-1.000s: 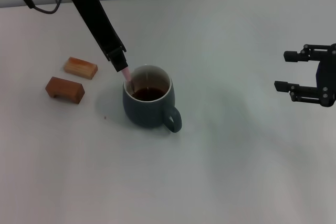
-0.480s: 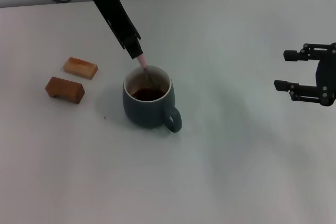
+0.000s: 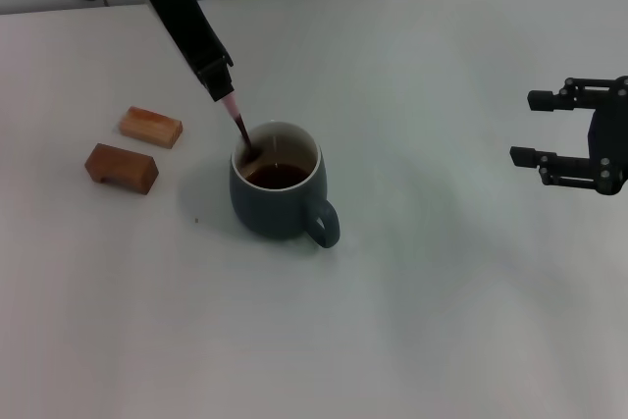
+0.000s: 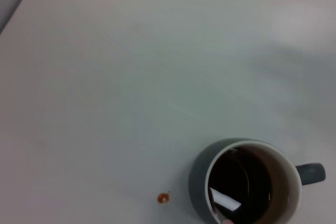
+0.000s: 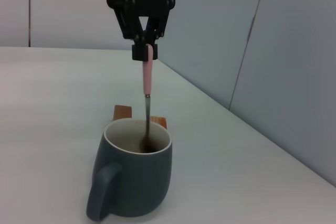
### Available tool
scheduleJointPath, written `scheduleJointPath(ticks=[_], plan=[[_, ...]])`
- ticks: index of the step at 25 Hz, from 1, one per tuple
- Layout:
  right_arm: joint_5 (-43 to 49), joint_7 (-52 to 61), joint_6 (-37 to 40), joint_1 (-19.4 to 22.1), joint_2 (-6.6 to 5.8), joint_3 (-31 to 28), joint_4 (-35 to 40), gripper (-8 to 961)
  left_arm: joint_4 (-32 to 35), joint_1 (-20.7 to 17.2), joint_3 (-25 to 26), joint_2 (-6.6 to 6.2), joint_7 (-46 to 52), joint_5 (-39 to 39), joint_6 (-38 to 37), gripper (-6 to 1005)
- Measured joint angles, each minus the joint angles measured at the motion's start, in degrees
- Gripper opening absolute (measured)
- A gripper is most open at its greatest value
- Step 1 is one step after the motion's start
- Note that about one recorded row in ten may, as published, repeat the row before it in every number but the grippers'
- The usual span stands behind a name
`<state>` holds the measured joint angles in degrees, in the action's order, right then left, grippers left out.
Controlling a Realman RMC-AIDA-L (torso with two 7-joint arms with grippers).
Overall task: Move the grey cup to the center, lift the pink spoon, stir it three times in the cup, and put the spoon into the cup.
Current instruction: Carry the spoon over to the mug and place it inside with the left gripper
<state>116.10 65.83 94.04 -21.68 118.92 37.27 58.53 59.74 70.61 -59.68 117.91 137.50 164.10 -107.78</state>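
The grey cup [image 3: 278,193] stands on the white surface [image 3: 412,291], its handle towards the robot, dark liquid inside. The pink spoon [image 3: 238,125] dips into it at the rim nearest two wooden blocks [image 3: 135,147]. The left pincer [image 3: 218,84], on an arm slanting down from the far left, is clamped on the spoon's pink handle. The right pincer [image 3: 535,128] hovers well to the right, its fingers apart.
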Motion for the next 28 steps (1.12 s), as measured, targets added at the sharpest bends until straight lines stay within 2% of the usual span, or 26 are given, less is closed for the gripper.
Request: scheduleJointPath(ticks=[17,18,28], plan=[[0.0,0.0,-0.2,-0.4,0.0,0.0,0.0,650,-1.6,0.0,-0.2,0.32,-0.7,-0.4,-2.4,131],[0.0,0.0,-0.2,-0.4,0.0,0.0,0.0,650,-1.6,0.2,0.0,0.33,-1.4,-2.2,-2.6,131],[0.0,0.0,-0.3,-0.4,0.0,0.0,0.0,651,-1.3,0.2,-0.1,0.31,-1.6,-3.4,-0.5,131]])
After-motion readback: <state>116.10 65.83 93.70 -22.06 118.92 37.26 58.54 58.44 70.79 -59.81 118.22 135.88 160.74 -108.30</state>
